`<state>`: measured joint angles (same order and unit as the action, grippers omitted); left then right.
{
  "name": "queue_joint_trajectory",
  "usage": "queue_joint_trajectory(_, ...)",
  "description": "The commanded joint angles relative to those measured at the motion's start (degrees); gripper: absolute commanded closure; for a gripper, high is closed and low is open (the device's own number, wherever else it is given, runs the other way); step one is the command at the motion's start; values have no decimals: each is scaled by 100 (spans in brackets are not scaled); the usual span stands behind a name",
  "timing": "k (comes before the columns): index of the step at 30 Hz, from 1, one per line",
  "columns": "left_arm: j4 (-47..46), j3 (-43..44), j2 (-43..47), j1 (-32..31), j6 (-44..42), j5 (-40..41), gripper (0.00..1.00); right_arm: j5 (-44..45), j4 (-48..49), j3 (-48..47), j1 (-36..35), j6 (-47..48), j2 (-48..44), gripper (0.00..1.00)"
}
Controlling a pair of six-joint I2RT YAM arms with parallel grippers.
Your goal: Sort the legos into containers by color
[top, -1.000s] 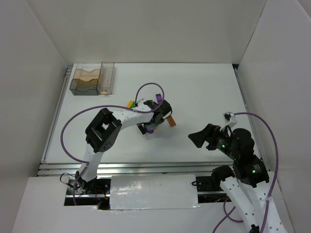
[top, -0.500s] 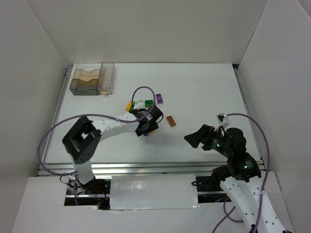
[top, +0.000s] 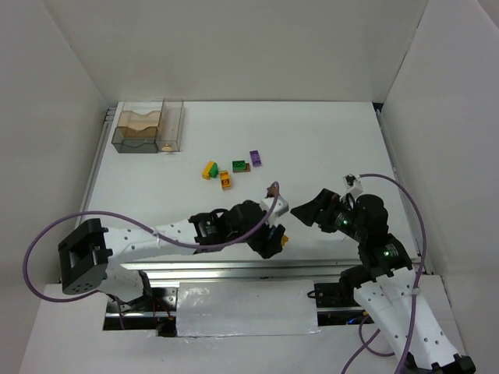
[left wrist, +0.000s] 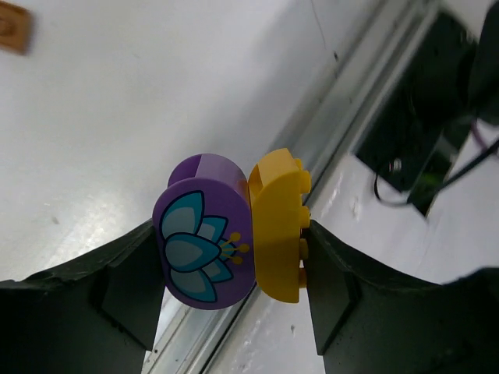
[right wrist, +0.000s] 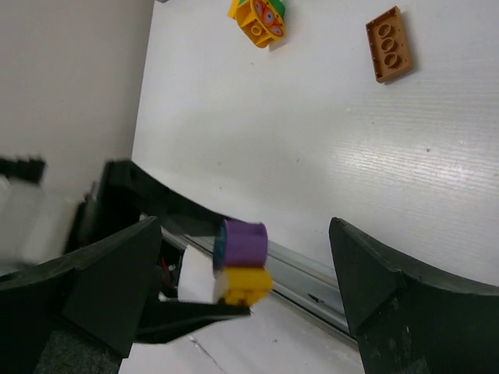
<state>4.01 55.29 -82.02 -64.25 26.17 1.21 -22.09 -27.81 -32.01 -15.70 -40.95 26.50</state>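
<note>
My left gripper is shut on a rounded purple brick with a blue flower print, which is joined to a yellow brick. It holds them above the table's near rail. My right gripper is open and empty, just right of that pair. In the right wrist view the purple and yellow bricks show between its spread fingers, farther off and not touching. A brown brick lies behind the grippers. Yellow, orange, green and purple bricks lie mid-table. The joined smoky bins stand far left.
The metal rail runs along the near table edge under the left gripper. White walls close in the table on the left, back and right. The left arm's purple cable loops out at the near left.
My left arm has swung from the bricks mid-table to the near edge, carrying the purple-and-yellow pair. My right gripper has moved left and a little back, closer to it.
</note>
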Motion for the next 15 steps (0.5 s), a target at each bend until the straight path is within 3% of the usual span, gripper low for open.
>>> queue_joint_trajectory(1,-655,-246,116,-193,-1035,-148,100,-138,303,-323,-20,-115,153,6)
queue_joint_trajectory(4,-1111,-501,405,-228,-1114,-218,100,159,-222,-437,-108,-10,206,14)
queue_joint_trajectory(7,-1384,-633,572,-299,-1280,-157,100,-101,-321,-333,-187,70,241,15)
queue_joint_trajectory(11,-1403,-563,661,-343,-1545,-148,100,-1066,107,1,-354,-123,268,16)
queue_joint_trajectory(15,-1394,-457,687,-352,-1782,-139,100,-912,390,204,-915,-536,268,16)
